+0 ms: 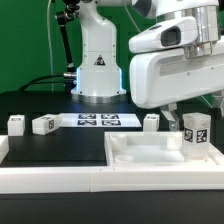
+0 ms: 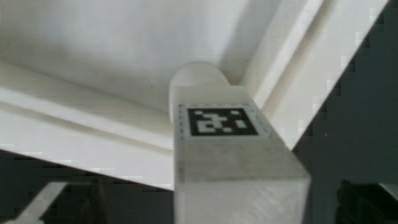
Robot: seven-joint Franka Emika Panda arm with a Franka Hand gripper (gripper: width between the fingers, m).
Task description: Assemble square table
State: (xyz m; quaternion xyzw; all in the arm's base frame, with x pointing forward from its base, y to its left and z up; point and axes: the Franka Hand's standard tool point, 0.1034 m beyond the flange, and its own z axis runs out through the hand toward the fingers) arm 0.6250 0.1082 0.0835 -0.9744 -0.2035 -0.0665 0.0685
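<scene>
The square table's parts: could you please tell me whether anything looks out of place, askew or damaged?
Nothing stands out. The slab lies flat by the rail, one leg stands upright at its corner on the exterior view's right, and three more legs sit apart on the table behind it.

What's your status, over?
Gripper open, poised over upright leg. Leg stands at tabletop corner, ungripped. Nothing blocking.
</scene>
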